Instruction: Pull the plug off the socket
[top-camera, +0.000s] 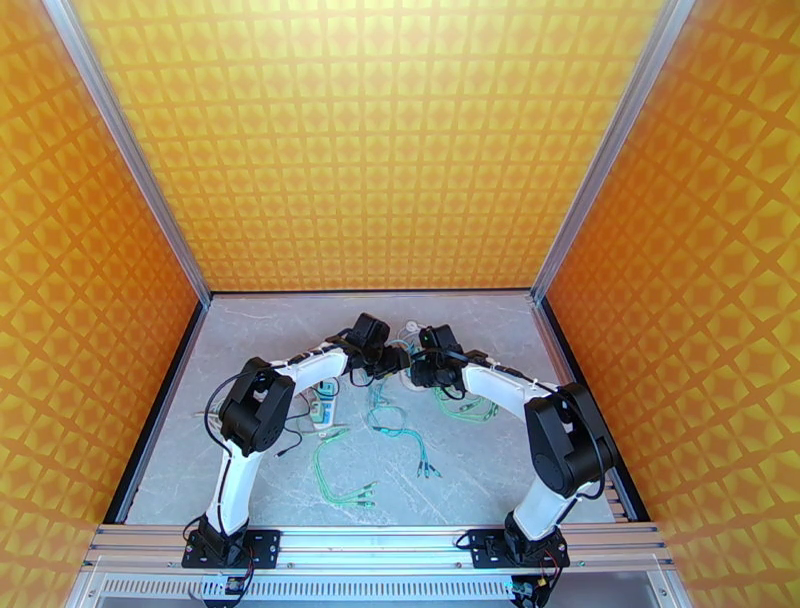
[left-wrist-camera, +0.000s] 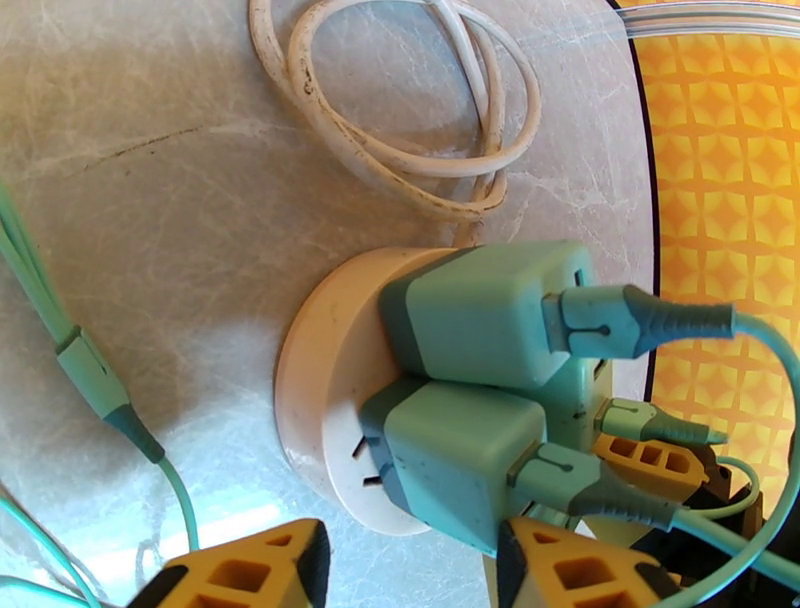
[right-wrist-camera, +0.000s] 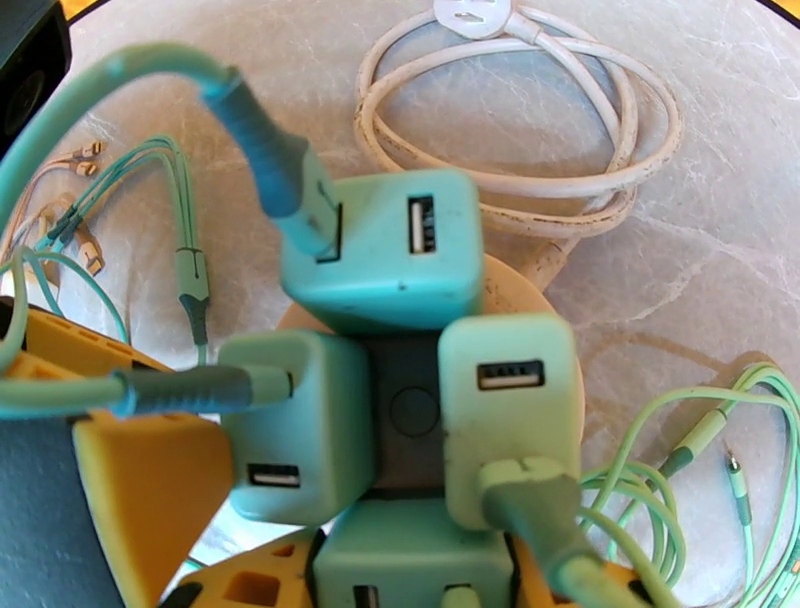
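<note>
The round white socket (left-wrist-camera: 320, 400) sits mid-table on the grey marble table (left-wrist-camera: 150, 200), crowded with boxy teal plugs (right-wrist-camera: 385, 255) trailing green cables. The left gripper (left-wrist-camera: 410, 565) has its yellow fingers (left-wrist-camera: 240, 570) spread wide on either side of the lower plug (left-wrist-camera: 450, 450). The right gripper (right-wrist-camera: 410, 585) flanks the nearest plug (right-wrist-camera: 410, 550), and whether it is pinching it cannot be told. A coiled white cord (left-wrist-camera: 400, 120) lies just beside the socket.

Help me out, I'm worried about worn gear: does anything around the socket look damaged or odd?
Yes. The white cord coiled beside the round socket has dark scuffs and specks along its jacket, so it looks worn or dirty. The teal chargers crowd tightly around the socket, though none looks broken.
</note>
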